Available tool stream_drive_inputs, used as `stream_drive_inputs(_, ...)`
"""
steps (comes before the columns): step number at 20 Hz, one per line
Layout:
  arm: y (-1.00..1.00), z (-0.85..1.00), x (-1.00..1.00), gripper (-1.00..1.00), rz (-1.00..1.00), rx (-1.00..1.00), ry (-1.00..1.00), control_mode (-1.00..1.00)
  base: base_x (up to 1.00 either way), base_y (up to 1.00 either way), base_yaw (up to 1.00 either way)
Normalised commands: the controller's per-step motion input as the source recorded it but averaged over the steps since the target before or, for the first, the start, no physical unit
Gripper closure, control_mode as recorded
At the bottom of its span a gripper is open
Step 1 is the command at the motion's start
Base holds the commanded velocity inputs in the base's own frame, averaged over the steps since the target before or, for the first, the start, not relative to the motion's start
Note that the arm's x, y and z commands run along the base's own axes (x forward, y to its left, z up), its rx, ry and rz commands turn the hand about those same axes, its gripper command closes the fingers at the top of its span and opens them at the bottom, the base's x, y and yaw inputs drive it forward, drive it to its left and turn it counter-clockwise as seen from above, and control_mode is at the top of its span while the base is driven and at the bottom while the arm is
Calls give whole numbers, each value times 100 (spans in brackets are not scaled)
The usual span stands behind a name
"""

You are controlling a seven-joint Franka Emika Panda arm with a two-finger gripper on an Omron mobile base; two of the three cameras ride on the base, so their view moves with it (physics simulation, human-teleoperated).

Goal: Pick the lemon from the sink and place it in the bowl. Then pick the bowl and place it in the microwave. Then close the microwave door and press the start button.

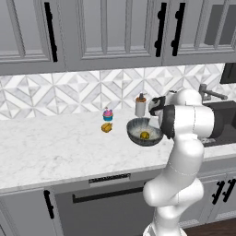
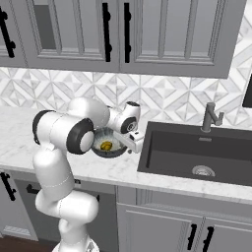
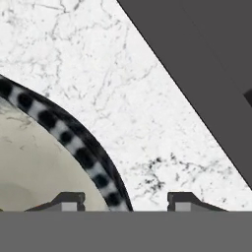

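Cupcake and small yellow item left of bowl — soap dispenser crowds behind.

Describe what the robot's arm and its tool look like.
The arm is glossy white, built of rounded, bulbous segments with dark charcoal joint caps. No cables or markings show. The tool ends in two small dark fingertips with paler grey pads.
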Motion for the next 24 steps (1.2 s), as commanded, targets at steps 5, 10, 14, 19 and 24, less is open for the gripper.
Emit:
stream_drive_inputs(5,27,-10,-6,100,0,-4,-5,-100,0,0,0)
stream_drive_inputs(10,31,-13,-14,100,0,-6,-6,-100,0,0,0)
stream_drive_inputs(14,1,9,-68,100,-6,0,-10,-100,0,0,0)
stream_drive_inputs(19,0,41,-73,100,-28,4,0,-100,0,0,0)
stream_drive_inputs(24,3,62,-61,100,-36,8,-1,-100,0,0,0)
